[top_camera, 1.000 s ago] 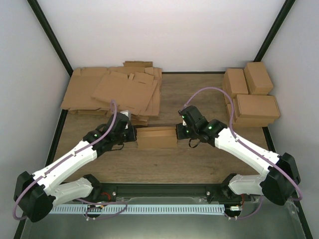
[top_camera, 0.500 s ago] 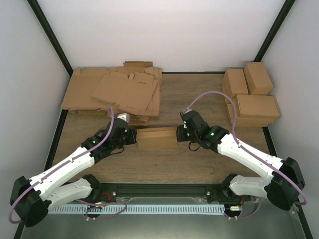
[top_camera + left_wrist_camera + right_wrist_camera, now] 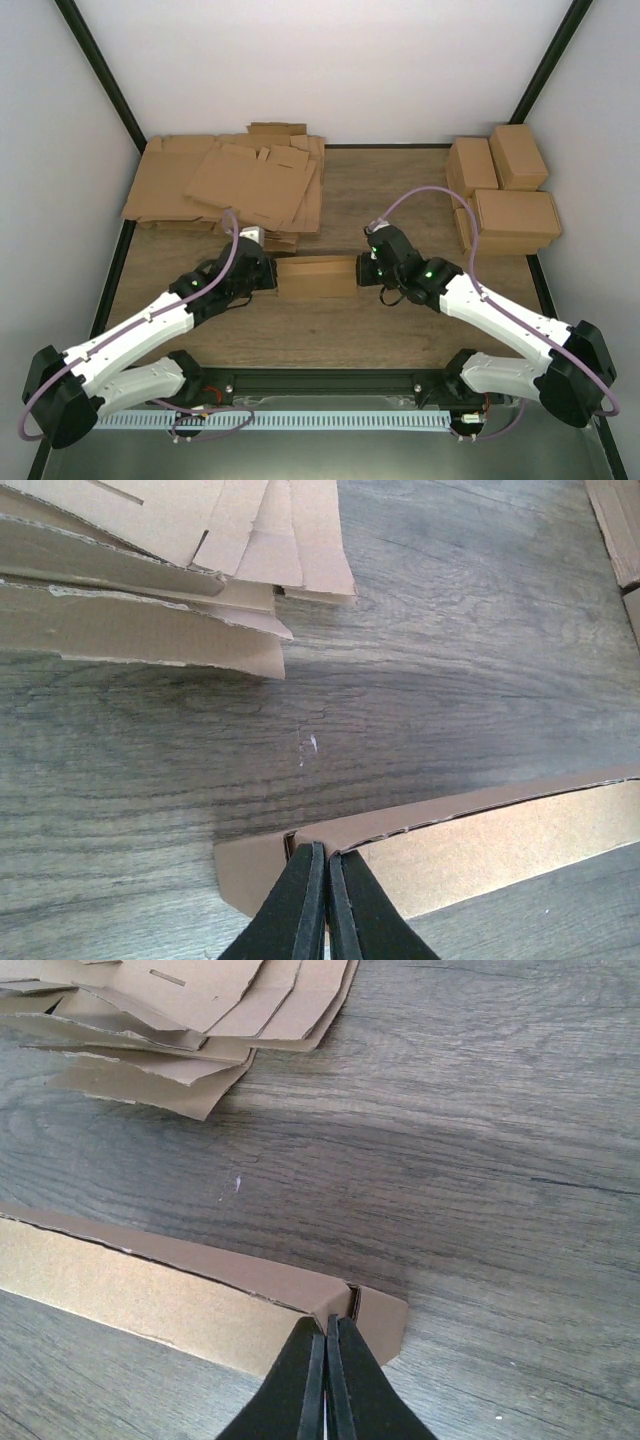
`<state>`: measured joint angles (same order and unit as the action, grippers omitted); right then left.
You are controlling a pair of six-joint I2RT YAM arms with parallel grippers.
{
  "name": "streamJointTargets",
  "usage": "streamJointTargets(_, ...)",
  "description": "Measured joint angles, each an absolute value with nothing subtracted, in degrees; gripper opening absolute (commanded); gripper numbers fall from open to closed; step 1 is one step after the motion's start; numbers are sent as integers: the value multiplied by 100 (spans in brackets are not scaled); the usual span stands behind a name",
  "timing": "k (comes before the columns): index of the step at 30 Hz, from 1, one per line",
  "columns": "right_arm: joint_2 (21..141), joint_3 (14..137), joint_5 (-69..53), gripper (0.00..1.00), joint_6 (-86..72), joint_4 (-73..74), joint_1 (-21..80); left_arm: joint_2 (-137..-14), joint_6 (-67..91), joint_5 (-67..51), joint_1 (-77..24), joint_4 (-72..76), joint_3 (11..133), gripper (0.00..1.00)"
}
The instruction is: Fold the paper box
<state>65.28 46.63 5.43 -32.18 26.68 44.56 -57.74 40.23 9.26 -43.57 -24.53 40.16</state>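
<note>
While both arms reach inward from the near edge, the paper box [image 3: 316,277] lies on the wooden table [image 3: 400,205] about midway between the left and right edges, a little nearer the near edge than the far one. It is a long, low brown shape with its long side running left to right.

The left gripper [image 3: 320,895] sits at the box's left end. Its black fingers are clenched together, with only a hairline between them, and their tips meet the fold where a small end flap joins the long wall. Whether a card edge is nipped between them cannot be told.

The right gripper [image 3: 327,1375] mirrors this at the right end, its fingers likewise pressed tight at the corner beside a short flap well above the wood.

A heap of flat cardboard sheets [image 3: 235,185] fills the far-left corner, apart from the box. Several closed brown boxes [image 3: 505,195] are stacked along the right edge toward the far-right corner.
</note>
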Motion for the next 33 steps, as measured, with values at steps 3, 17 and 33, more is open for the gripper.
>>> streamJointTargets(3, 6541, 4685, 591, 1, -3153, 2700, 4464, -5883, 3870, 976, -4366, -2567, 4139, 4)
streamJointTargets(17, 6735, 4890, 755, 1, -2768, 2899, 4488, -6117, 3457, 1087, -4368, -2810, 4379, 4)
streamJointTargets(33, 6552, 4475, 792, 1, -2790, 2338, 4486, -6132, 3382, 1321, -4552, -2676, 4285, 4)
